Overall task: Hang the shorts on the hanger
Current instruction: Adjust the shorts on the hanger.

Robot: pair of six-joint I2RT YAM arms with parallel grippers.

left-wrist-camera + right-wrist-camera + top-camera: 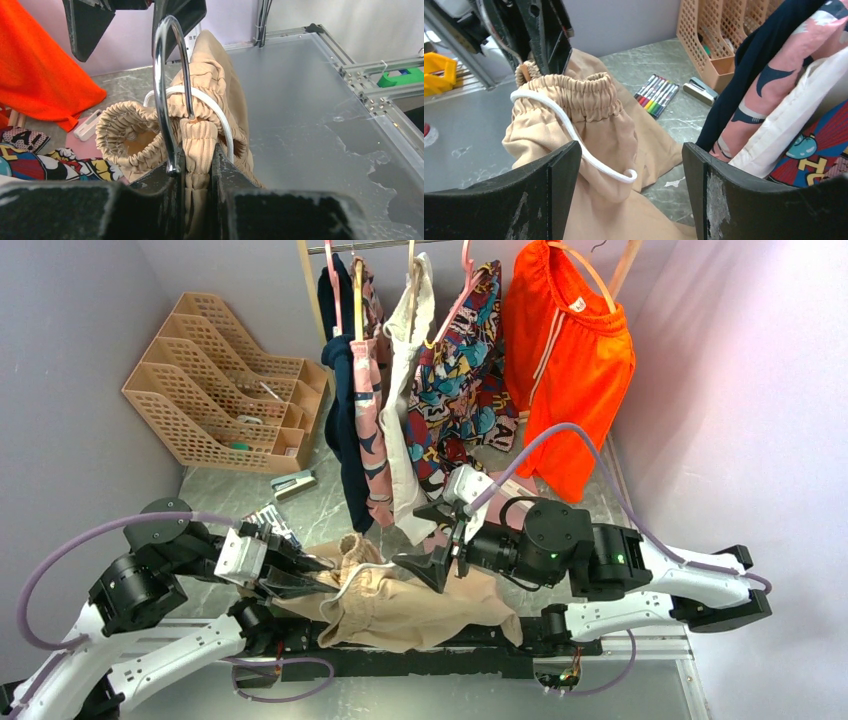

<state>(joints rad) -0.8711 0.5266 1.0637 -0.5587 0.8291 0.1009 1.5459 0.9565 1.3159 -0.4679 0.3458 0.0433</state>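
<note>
The table [330,502] spreads grey under me, with bare room at 5 o'clock along its near edge. Hung clothes crowd the back at 12, with the orange shorts [565,350] at 1. At 10 stands a slotted file rack [215,380], holding a few small things I cannot make out. The shorts [400,605] hang above the table at 6 by the near edge. My left jaws are pinched tight on their gathered waistband. The hanger [159,100] shows only its metal hook, upright just beside that pinch. My right jaws stand wide and empty by the shorts. Markers [657,93] and a stapler [700,90] lie towards 10.
</note>
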